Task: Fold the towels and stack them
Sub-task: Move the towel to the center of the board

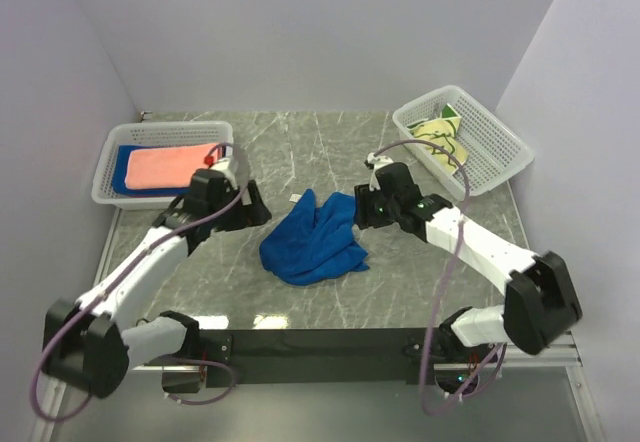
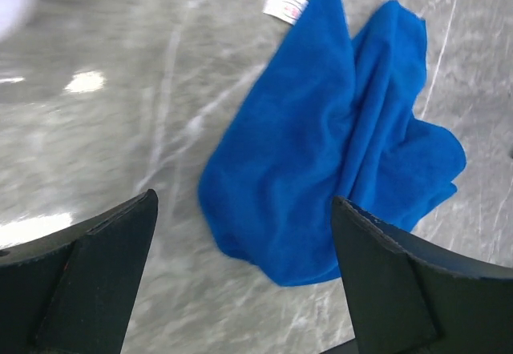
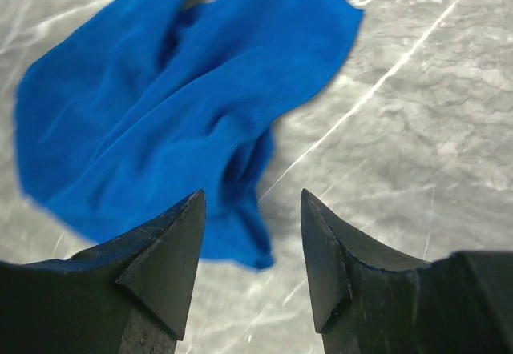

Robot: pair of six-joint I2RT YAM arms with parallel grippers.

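One blue towel (image 1: pixel 312 240) lies crumpled on the counter (image 1: pixel 330 142), left fingers (image 2: pixel 96 266) at its ten o'clock, right fingers (image 3: pixel 160 250) at two, all spread.

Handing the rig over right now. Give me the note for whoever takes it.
Left gripper: jaws open, empty, over the table beside the blue towel.
Right gripper: jaws open, empty, at that towel's right edge.
Blue towel: crumpled mid-table, unfolded.
Done: pink towel lies flat on a second blue towel in the left basket.
To do: fold the crumpled one; yellow towel sits bunched in the right basket.
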